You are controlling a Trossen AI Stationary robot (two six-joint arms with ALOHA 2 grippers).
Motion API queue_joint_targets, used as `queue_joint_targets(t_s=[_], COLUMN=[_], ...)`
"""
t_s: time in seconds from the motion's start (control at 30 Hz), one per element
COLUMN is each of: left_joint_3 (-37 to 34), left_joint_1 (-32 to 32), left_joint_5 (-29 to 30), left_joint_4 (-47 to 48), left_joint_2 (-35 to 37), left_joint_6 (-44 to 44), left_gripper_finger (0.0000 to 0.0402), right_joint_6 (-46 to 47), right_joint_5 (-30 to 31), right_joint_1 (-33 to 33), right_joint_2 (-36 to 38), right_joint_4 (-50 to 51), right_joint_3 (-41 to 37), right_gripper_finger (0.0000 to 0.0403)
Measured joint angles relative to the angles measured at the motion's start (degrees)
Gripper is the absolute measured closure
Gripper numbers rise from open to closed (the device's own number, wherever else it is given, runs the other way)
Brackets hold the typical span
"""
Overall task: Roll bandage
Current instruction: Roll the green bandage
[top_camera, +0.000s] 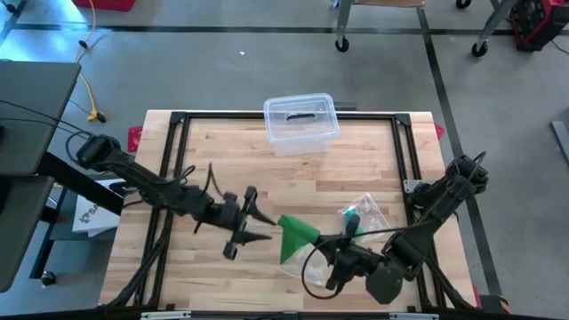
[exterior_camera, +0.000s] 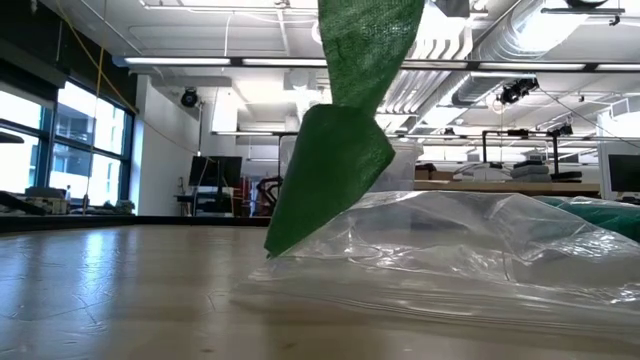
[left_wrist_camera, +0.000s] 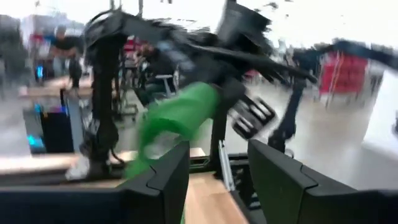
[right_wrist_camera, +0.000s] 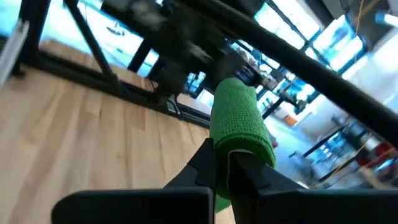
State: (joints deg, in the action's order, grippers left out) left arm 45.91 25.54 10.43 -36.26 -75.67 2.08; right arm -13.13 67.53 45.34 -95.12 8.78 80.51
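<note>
A pale butcher-block desk [top_camera: 222, 164] of jointed wood strips is seen from above, edged by a black frame [top_camera: 173, 120] with red clamps at its far corners. It stands on a grey floor [top_camera: 498, 98] marked with dark lines; chair casters [top_camera: 341, 44] are visible beyond the far edge, a yellow cable [top_camera: 89, 93] lies at the left, and a red item [top_camera: 538, 22] sits in the far right corner.

A clear lidded tub [top_camera: 300, 123] rests at the desk's far edge. A crumpled clear bag [top_camera: 366, 212] lies on the right side of the desk, with a small teal item [top_camera: 350, 216] inside it.

The green bandage [top_camera: 296, 236] is held up off the desk near the front middle. Its upper end is clamped in the right tool [right_wrist_camera: 222, 163], whose fingers are pressed together on the fabric. In the low view the strip [exterior_camera: 340, 150] hangs from above, its folded lower corner just beside the bag [exterior_camera: 470, 250].

The left tool [top_camera: 252, 226] is held just left of the bandage, its fingers [left_wrist_camera: 168, 180] spread apart with nothing between them; the bandage [left_wrist_camera: 177, 115] is seen beyond them.

Behind the desk, an open workshop is seen in the low view: tall windows [exterior_camera: 60, 150] at the left, ceiling strip lights [exterior_camera: 210, 62], ducting [exterior_camera: 500, 70] and benches with equipment [exterior_camera: 530, 165].
</note>
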Motion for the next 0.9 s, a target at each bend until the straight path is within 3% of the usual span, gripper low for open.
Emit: queue_joint_targets(t_s=[0.17,0.3,0.53,0.77,0.9], left_joint_3=[0.0,0.12,6.02,9.16,9.16], left_joint_1=[4.05,5.36,3.59,3.63,3.76], left_joint_5=[7.35,14.26,13.49,15.13,18.59], left_joint_4=[0.23,-2.49,1.29,6.29,7.1], left_joint_2=[0.08,0.08,-4.08,-5.33,-4.94], left_joint_6=[-11.35,-13.34,-16.71,-10.75,-6.64], left_gripper_finger=[0.0245,0.0245,0.0245,0.0245,0.0245], right_joint_6=[6.86,9.26,10.09,10.08,8.77], right_joint_5=[-0.36,-3.81,-10.57,-10.64,-7.78], right_joint_1=[0.24,0.43,-1.36,-1.48,-1.37], right_joint_2=[2.99,4.64,4.75,4.73,4.73], right_joint_4=[1.28,2.6,2.68,2.08,1.72], right_joint_3=[0.0,-0.01,-0.01,0.0,-0.02], right_gripper_finger=[0.0394,0.0394,0.0394,0.0394,0.0394])
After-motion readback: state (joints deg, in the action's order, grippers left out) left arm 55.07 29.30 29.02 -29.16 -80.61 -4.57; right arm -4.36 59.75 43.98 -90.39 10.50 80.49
